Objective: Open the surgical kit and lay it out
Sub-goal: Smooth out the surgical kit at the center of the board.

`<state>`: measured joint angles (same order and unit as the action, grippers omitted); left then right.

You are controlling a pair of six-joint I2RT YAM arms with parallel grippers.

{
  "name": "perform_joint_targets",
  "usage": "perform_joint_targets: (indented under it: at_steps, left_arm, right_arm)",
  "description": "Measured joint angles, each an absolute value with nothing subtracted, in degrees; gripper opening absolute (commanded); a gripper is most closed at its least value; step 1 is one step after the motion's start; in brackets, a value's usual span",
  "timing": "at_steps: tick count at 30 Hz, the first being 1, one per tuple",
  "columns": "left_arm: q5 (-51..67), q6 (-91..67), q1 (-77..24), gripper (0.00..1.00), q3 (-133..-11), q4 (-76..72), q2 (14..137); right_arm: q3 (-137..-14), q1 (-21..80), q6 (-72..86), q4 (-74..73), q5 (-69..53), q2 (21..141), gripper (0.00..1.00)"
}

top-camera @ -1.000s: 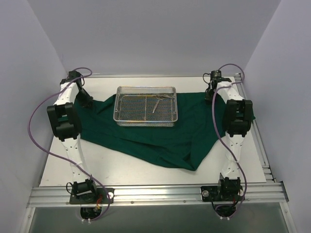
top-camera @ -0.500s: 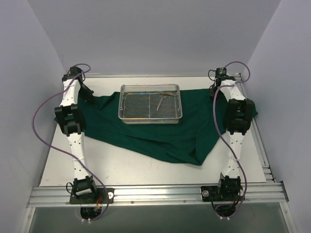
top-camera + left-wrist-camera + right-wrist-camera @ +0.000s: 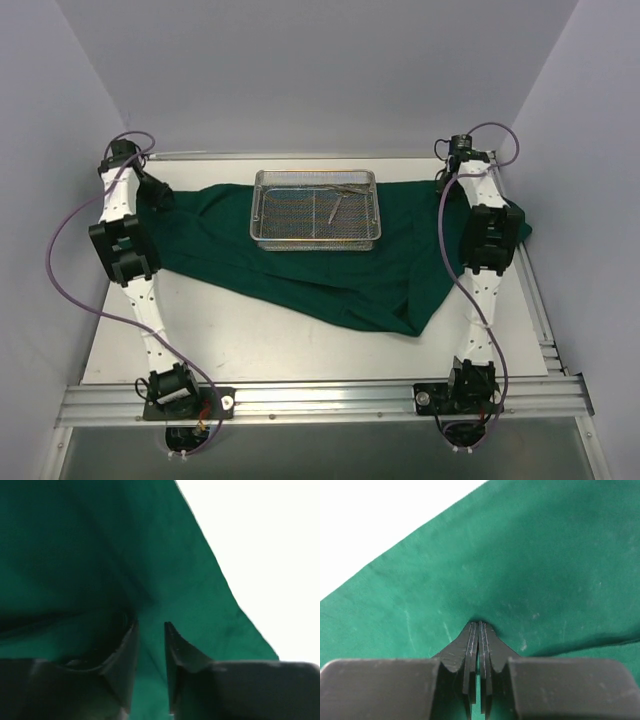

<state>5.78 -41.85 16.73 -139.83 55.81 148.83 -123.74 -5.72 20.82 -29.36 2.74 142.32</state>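
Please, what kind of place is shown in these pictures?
Probably a robot test cell in a laboratory: plain walls enclose a white table, a left arm and a right arm are bolted to an aluminium rail at its near edge, and a dark green cloth carries a wire-mesh tray.

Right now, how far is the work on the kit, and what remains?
Done: the cloth is opened and spread under the tray. In hand: the right hand pinches the cloth's far right edge; the left hand is at the far left corner, jaws slightly apart. Left: the near right flap looks folded over, and the instruments lie in the tray, not laid out.
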Motion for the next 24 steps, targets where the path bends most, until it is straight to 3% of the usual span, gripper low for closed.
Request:
perform_joint_targets:
  at_steps: [1,2,6,11,16,24]
  left_arm:
    - [5.56,-41.82,16.75,0.44,-137.45,55.55,146.61]
    - [5.37,-41.54,16.58,0.45,-135.74,55.27,144.40]
    - [4.78,-39.18,13.85,0.45,-133.51,53.80,135.37]
    - [5.74,-36.88,6.55,0.40,-125.08,50.17,124.49]
    - [9.08,-34.96,1.32,0.39,-108.86,47.62,118.85]
    - [10.96,-32.16,3.22,0.39,-97.19,48.16,117.21]
  right_arm:
    - [-126.02,-5.67,20.56,-30.94,2.61,143.31,0.03]
    - [-128.25,-5.56,20.40,-32.05,2.59,144.27,0.13]
    - [-132.88,-5.15,20.03,-36.10,1.72,144.42,0.37]
    - [-125.36,-4.51,19.97,-39.07,1.04,136.42,0.58]
    - [-116.75,-0.78,18.39,-41.41,1.34,126.91,0.57]
    - [-117.08,6.76,17.85,-41.39,3.73,127.52,0.56]
